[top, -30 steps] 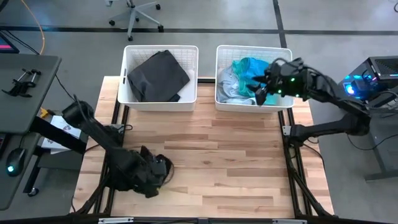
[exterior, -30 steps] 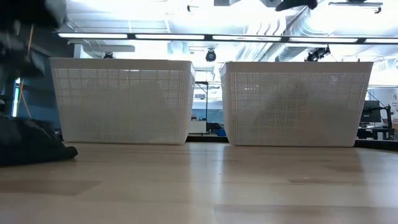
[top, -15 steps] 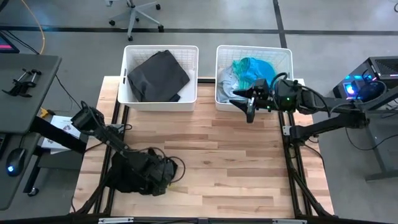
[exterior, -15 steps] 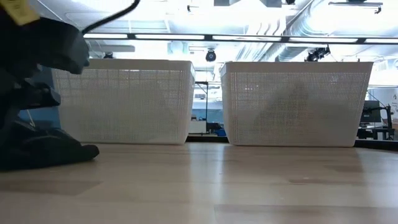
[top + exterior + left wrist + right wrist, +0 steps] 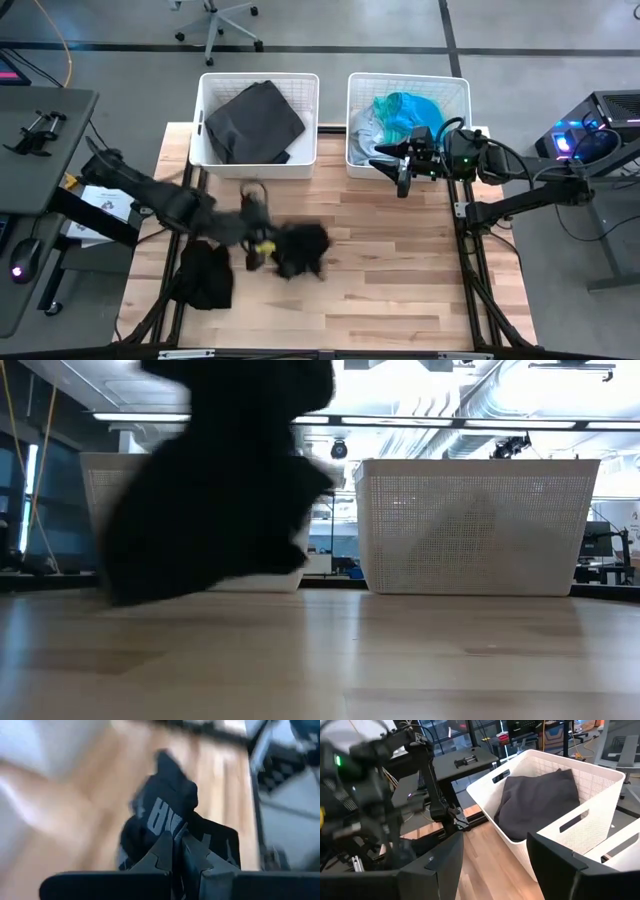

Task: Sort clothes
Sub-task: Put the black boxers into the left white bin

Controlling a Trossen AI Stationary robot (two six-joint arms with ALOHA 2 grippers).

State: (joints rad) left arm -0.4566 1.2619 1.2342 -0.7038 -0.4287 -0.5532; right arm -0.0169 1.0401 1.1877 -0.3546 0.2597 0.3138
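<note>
My left gripper [image 5: 272,250] is over the table's middle left, shut on a black garment [image 5: 300,248] with pale lettering [image 5: 167,815]. In the low view the garment [image 5: 220,480] hangs blurred in front of the left bin. My right gripper [image 5: 400,172] is open and empty, above the table just before the right bin's front wall. A dark grey garment [image 5: 255,122] lies in the left white bin [image 5: 205,150]. Teal [image 5: 405,108] and pale garments [image 5: 368,135] lie in the right white bin [image 5: 460,90]. My left gripper pinches a bunched part of the black garment [image 5: 176,827] between its two shut fingers [image 5: 160,855]. How many layers, I cannot tell. The rest hangs slack beyond and below the fingers. Whether its lower end [image 5: 125,595] touches the table I cannot tell.
A dark heap [image 5: 205,275] lies at the table's near left edge; it is cloth. The two bins stand side by side at the far edge. Bare wood [image 5: 400,270] spreads over the table's middle and right.
My left gripper has swung fast from the near left corner up and toward the table's middle, carrying the black garment, which has left the table's corner and now hangs blurred. My right gripper has moved from over the right bin to its front wall.
</note>
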